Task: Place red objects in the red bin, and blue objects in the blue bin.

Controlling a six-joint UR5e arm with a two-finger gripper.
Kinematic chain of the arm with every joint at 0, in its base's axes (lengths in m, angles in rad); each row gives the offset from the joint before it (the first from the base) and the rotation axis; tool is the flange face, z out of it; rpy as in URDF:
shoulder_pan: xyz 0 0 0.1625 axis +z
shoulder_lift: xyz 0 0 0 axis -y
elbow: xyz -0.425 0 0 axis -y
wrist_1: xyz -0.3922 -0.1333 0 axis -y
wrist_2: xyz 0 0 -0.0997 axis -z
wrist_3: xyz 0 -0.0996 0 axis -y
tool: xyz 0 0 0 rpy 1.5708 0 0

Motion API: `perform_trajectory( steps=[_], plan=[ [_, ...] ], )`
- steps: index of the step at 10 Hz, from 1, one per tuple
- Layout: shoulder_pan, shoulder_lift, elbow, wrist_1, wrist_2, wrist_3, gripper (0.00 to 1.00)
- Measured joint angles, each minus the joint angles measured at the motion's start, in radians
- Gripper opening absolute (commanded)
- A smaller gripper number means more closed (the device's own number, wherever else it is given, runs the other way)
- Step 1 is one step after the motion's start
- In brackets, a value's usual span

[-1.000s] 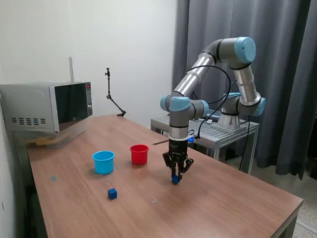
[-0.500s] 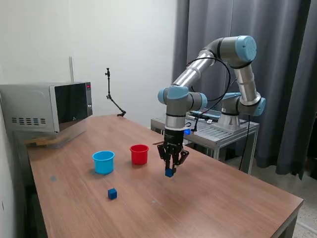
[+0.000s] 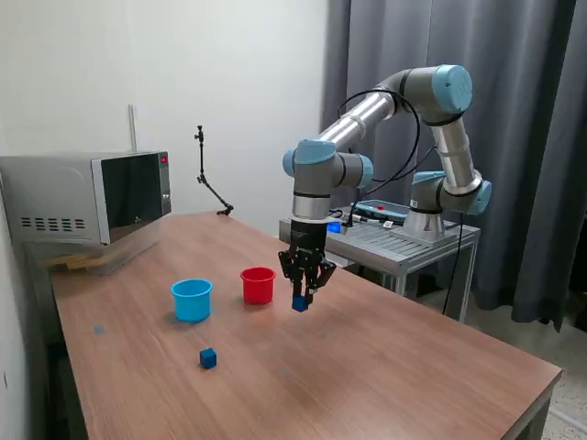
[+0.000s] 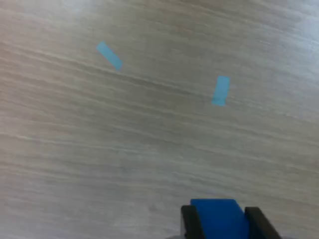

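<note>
- Exterior view: we see the gripper closed on a blue cube, which it holds clear of the tabletop.
- Exterior view: compared with one second ago, the arm has lifted and moved toward the exterior view's left. The cube, then low over the tabletop, now hangs just beside the red bin, on that bin's exterior-view right.
- Exterior view: the blue bin stands slightly nearer the camera than the red bin, farther to the exterior view's left, toward the tabletop edge nearest the microwave. Both bins are upright.
- Exterior view: a second blue cube rests on the tabletop, nearer the camera-side edge than the blue bin. It has not moved.
- Exterior view: we see no red cubes on the tabletop. We cannot see inside either bin.
- Wrist view: the two fingers clamp the blue cube from both sides. Below it we see wood grain and two pale blue tape marks.
- Assessment: we judge that the pick is complete and the carry is underway. The cube must pass the red bin and reach the blue bin before release.
</note>
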Motion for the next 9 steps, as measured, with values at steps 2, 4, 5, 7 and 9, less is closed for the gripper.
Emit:
perform_trajectory(
  steps=[2, 4, 5, 7, 9],
  plan=[
    [-0.01, 0.0, -0.048, 0.076, -0.002, 0.005, 0.0],
    [-0.024, 0.003, -0.105, 0.147, -0.01, 0.008, 0.0],
    [-0.035, 0.004, -0.136, 0.18, -0.019, 0.014, 0.0],
    [-0.05, 0.009, -0.197, 0.236, -0.029, 0.023, 0.0],
    [-0.063, 0.012, -0.24, 0.279, -0.032, 0.027, 0.0]
  ],
)
